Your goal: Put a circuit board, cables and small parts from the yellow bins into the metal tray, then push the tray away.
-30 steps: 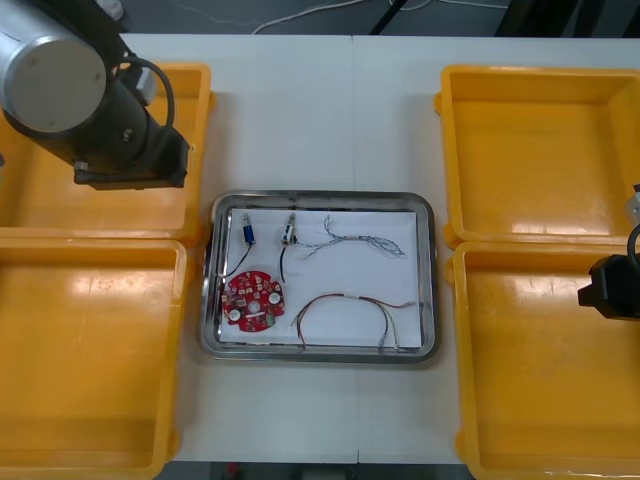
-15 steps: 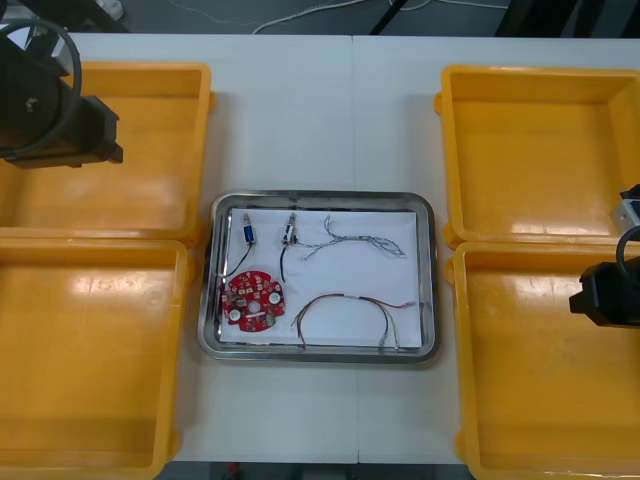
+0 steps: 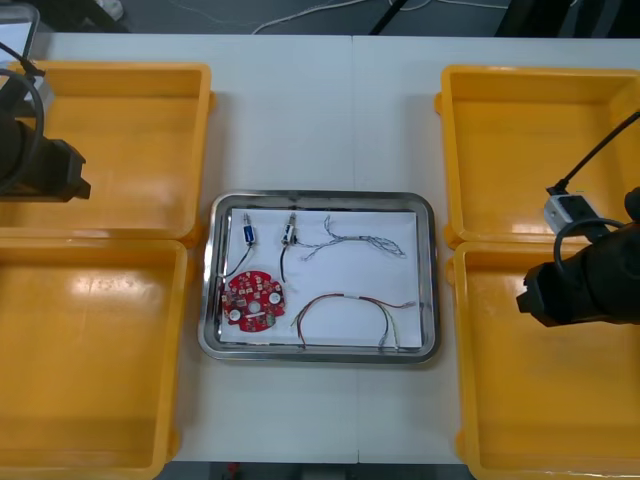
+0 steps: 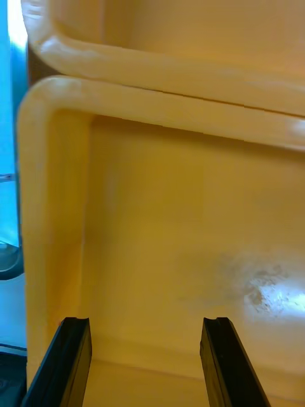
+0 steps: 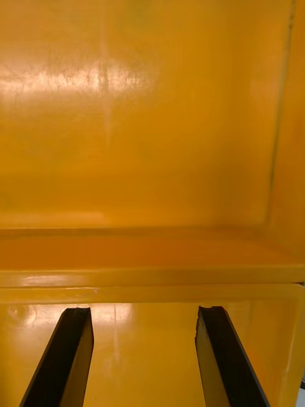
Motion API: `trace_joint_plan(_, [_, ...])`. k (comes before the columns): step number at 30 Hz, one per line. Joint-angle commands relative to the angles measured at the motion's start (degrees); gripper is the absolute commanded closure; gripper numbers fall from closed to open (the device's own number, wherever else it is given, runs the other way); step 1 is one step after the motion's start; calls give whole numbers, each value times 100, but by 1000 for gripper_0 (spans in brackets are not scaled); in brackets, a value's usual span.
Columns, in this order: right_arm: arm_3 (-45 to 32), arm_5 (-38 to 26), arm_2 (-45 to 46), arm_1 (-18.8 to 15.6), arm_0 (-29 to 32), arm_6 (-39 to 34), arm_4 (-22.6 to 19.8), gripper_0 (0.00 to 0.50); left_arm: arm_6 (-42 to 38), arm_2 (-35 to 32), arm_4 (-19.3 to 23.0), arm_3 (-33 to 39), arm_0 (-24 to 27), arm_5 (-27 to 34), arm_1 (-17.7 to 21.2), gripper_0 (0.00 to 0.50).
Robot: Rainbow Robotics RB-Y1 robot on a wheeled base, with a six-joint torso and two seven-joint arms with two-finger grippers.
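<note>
left gripper [image 5: 143, 310] spread, empty, above glossy left bins [image 5: 152, 159], 9 o'clock of tray [image 3: 318, 198] | right gripper [image 4: 145, 321] spread, empty, right bins [image 4: 190, 222], 3 o'clock | shiny rounded tray: round red board [image 3: 252, 298], thin cables [image 3: 345, 296]

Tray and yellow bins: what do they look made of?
The metal tray looks like polished steel, its rim shiny and reflective; the inside is matte white, perhaps a paper or plastic liner. The yellow bins are probably moulded plastic, glossy, with rounded corners and soft glare patches on their floors.

No legible text, label, number or sign anywhere on yellow bins [image 3: 110, 140], metal tray [image 3: 320, 196] or circuit board [image 3: 252, 299]
</note>
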State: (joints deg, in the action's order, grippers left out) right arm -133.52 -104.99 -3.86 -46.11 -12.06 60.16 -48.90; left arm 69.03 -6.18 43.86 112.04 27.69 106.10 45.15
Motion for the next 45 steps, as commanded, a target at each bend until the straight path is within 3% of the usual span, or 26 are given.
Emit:
trace_joint_plan(1, [-262,22,-633,-135,-561,13,-103,0,58,-322,-27,423,-519,-230,284,28])
trace_joint_plan(12, [-315,14,-1697,-188,-1352,162,-261,0,58,-569,-27,854,-1222,-538,284,26])
trace_joint_plan(17, [-350,14,-2303,-162,-1765,364,-226,0,58,-577,-27,880,-1275,-564,284,28])
trace_joint_plan(33, [-104,304,-3885,753,-2732,2412,363,0,76,-577,-27,924,-1275,-564,275,26])
trace_joint_plan(45, [669,1332,-5291,1148,-3303,2869,1049,0,76,-577,-27,924,-1275,-564,275,27])
